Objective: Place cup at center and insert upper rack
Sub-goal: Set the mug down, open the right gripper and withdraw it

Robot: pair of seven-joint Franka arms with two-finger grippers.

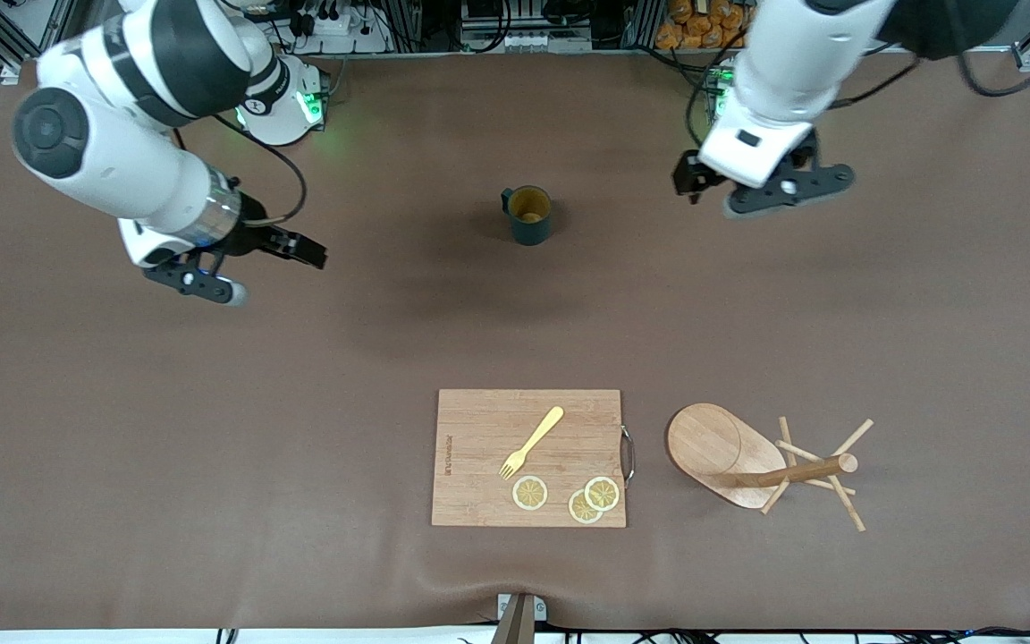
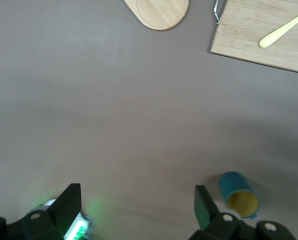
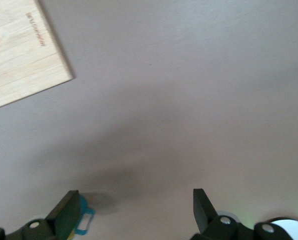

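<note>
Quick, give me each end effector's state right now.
Left end effector: open, empty, over bare table toward the left arm's end.
Right end effector: open, empty, over bare table toward the right arm's end.

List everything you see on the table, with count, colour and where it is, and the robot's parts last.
cup: one, dark teal outside, yellowish inside, upright, mid-table, nearer the bases than the board.
cutting board: one, light wood, metal handle, near the front camera.
fork: one, pale yellow, on the cutting board.
lemon slices: three, yellow, on the cutting board, two overlapping.
mug tree: one, light wood, standing upright beside the board, toward the left arm's end.
left hand: open, empty, above bare table.
right hand: open, empty, above bare table.
</note>
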